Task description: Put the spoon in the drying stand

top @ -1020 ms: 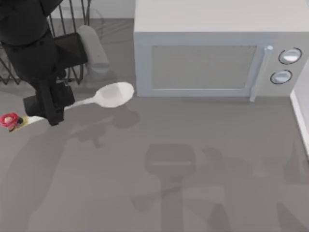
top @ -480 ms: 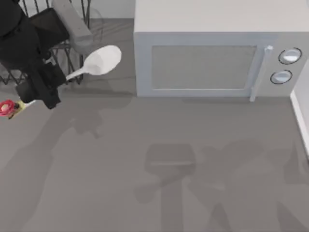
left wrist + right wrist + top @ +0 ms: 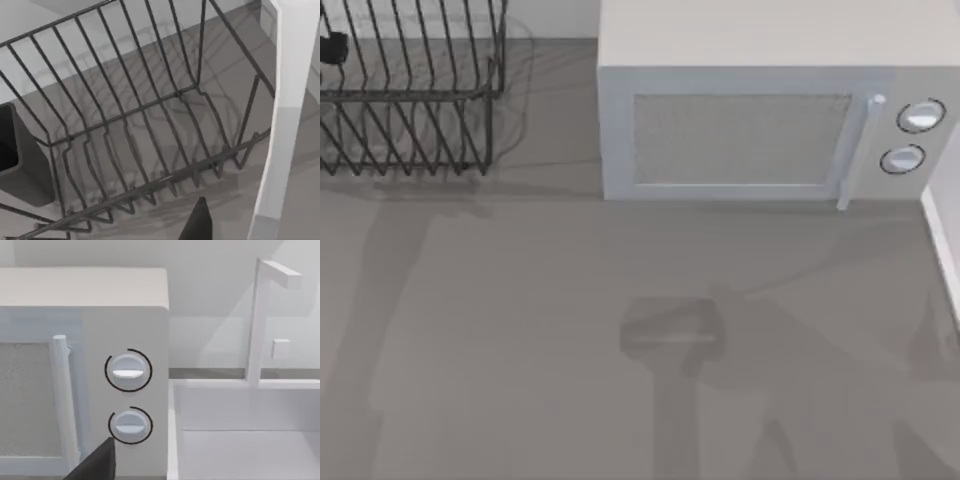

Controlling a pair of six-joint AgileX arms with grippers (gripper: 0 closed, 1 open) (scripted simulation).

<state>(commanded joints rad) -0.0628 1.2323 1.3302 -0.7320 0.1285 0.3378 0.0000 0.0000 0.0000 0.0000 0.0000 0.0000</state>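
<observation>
left gripper's fingertip (image 3: 199,225) hangs over the drying stand (image 3: 150,150); finger spread can't be told.

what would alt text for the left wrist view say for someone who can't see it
Looking down into the black wire drying stand, its slanted wires and open sides standing over the grey table. A dark fingertip of the left pincer pokes in at the picture's lower edge, a dark grey box-like shape stands at one side of the stand, and a pale upright edge stands at the other.
</observation>
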